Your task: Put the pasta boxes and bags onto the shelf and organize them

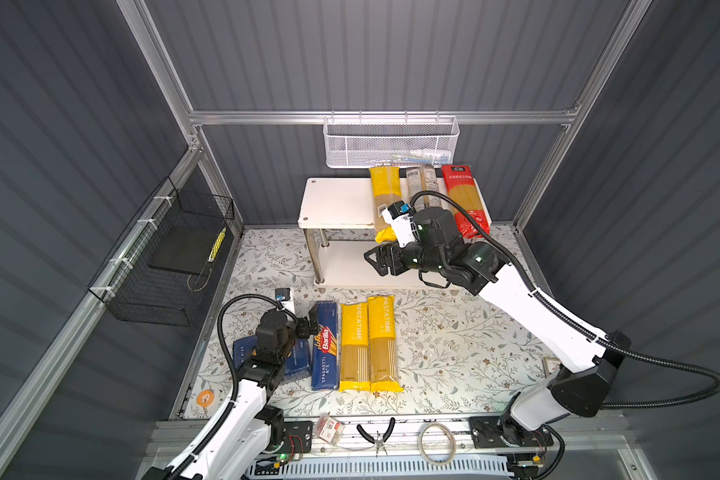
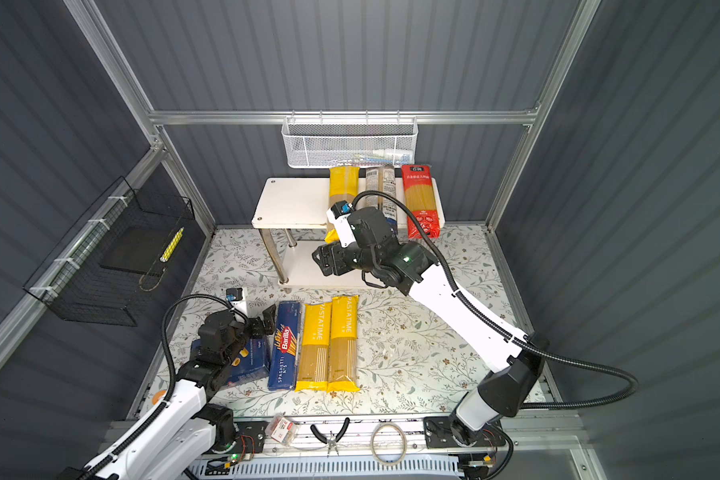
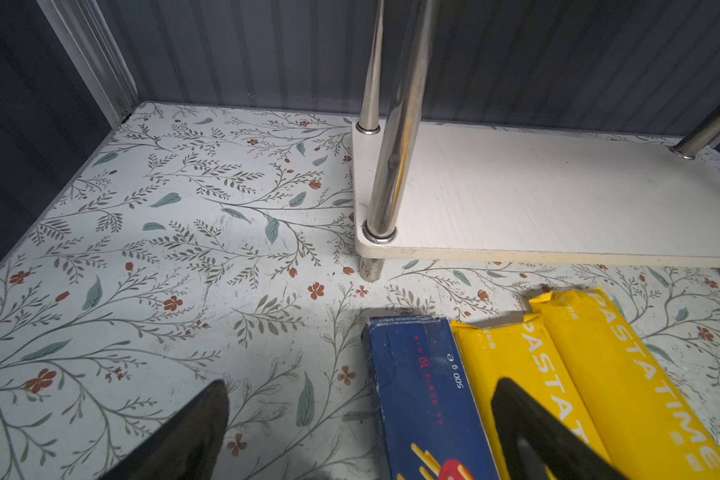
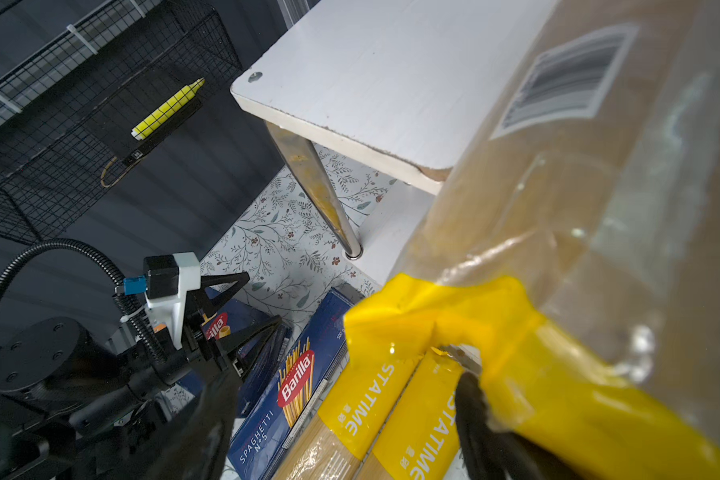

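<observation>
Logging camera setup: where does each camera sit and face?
Top views: high over the robot's end, looking down at the shelf; left arm, right arm show.
Left wrist: low, facing the shelf's bottom board; left claw shows.
Right wrist: by the shelf top, facing the left arm; right claw shows.
Wrist views share: Barilla box.

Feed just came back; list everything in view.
shelf: 1, white, two tiers, back of table
bags on shelf top: 3; yellow bag, clear bag, red bag; yellow overhangs front edge
PASTATIME bags: 2, yellow, flat on table
Barilla spaghetti box: 1, blue, left of them
second Barilla box: 1, blue, under left arm
mesh basket: 1, white, back rail
wire basket: 1, black, left wall
highlighter: 1, yellow, in wire basket
pliers: 1, black-handled, front rail
wire coil: 1, pale, front rail
parts packet: 1, clear, front rail
left gripper: 1, black, open, by Barilla spaghetti box
right gripper: 1, black, open, at yellow bag's overhang
</observation>
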You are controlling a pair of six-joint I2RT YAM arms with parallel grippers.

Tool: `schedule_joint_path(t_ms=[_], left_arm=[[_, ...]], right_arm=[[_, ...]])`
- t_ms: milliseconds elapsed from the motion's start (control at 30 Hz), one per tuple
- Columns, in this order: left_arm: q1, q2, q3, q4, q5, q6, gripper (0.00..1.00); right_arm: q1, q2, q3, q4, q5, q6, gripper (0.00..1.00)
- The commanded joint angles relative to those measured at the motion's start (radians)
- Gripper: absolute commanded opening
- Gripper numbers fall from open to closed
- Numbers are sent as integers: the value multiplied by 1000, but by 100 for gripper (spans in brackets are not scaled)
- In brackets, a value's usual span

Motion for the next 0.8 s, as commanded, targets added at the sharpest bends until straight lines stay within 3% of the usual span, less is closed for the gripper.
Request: schedule_joint_path(t_ms=[0, 167, 433, 633, 767], left_arm=[[0, -32, -17, 10, -7, 11, 99], [0, -39, -19, 6, -24, 4, 99], [-1, -80, -34, 0, -40, -2, 100], [0, -79, -34, -2, -54, -6, 99], [0, -54, -22, -2, -60, -9, 99]], right_arm=[[28, -62, -29, -22, -15, -29, 83], [136, -149, -162, -23, 151, 35, 83], [301, -312, -511, -21, 400, 327, 84], [330, -333, -665, -104, 485, 544, 85], [339, -290, -713, -121, 486, 618, 88]])
